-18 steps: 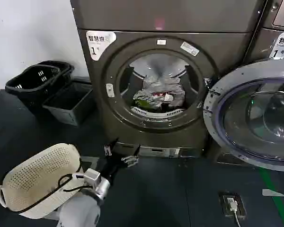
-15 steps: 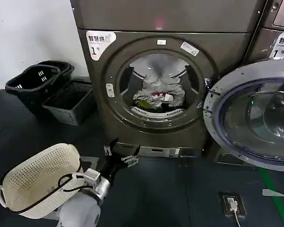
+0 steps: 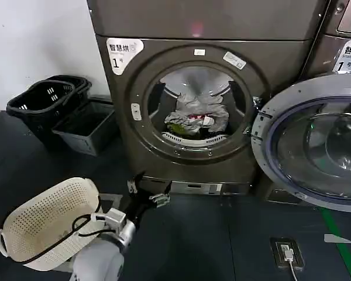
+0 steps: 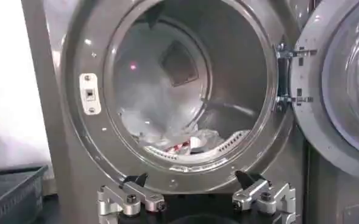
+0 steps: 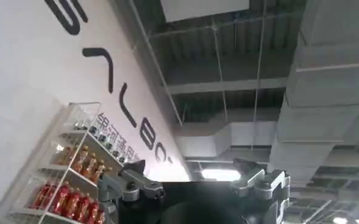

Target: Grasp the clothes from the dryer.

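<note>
Dark floor (image 3: 222, 246), 2 black baskets (image 3: 47, 99) beside dryer (image 3: 164, 35), door (image 3: 313, 140) open

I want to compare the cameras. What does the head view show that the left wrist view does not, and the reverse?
Head view alone: the cream perforated basket by the left arm, the stacked black baskets, the dryer's "1" sticker.
Left wrist view alone: the door latch plate close up, the drum's back wall.
Both: the dryer, its open door, the clothes in the drum, the open left hand.
</note>
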